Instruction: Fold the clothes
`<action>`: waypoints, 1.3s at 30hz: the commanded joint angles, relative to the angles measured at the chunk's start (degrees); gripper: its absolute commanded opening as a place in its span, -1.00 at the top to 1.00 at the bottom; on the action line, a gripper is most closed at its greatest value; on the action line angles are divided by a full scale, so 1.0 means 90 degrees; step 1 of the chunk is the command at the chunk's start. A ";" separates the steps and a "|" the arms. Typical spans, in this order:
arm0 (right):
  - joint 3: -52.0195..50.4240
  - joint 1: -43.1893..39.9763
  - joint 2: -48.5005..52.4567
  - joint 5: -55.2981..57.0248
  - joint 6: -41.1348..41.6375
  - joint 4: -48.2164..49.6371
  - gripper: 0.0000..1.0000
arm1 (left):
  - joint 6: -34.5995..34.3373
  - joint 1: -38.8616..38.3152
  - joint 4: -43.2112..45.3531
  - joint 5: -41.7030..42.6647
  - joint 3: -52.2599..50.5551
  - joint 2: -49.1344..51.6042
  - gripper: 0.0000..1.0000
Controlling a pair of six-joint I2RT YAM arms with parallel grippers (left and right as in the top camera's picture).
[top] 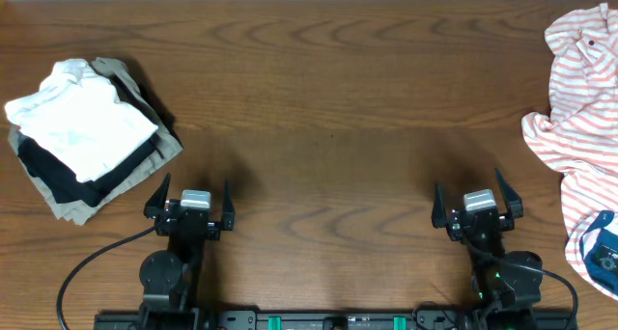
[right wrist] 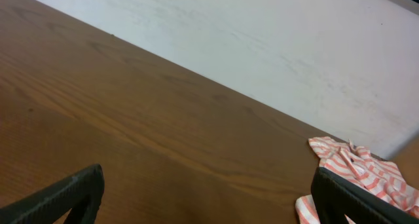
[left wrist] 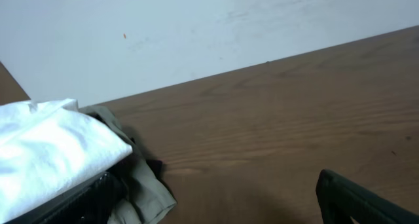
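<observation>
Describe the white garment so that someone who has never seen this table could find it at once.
On the brown wooden table, look to the left side, where a pile of folded clothes lies. The white garment is its top layer. It is plain and unmarked, unlike the black garment and khaki garment under it and the red-and-white striped shirt at the opposite edge.

white clothes (top: 82, 125), black garment (top: 50, 172), khaki garment (top: 75, 210), red-and-white striped shirt (top: 581, 108), brown table (top: 328, 98)
</observation>
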 commanded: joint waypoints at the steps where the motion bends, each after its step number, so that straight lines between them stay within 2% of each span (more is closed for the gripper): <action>1: -0.0017 0.0058 -0.0034 -0.0005 0.0070 -0.0022 -0.99 | -0.0053 -0.0010 -0.0291 -0.0015 -0.0100 -0.0053 -0.96; 3: -0.0017 0.0058 -0.0034 -0.0005 0.0070 -0.0022 -0.98 | -0.0350 -0.0007 -0.0284 -0.0010 -0.0097 -0.0056 -0.96; 39: -0.0017 0.0058 -0.0034 -0.0005 0.0070 -0.0022 -0.98 | -0.0345 -0.0002 -0.0279 -0.0010 -0.0097 -0.0039 -0.96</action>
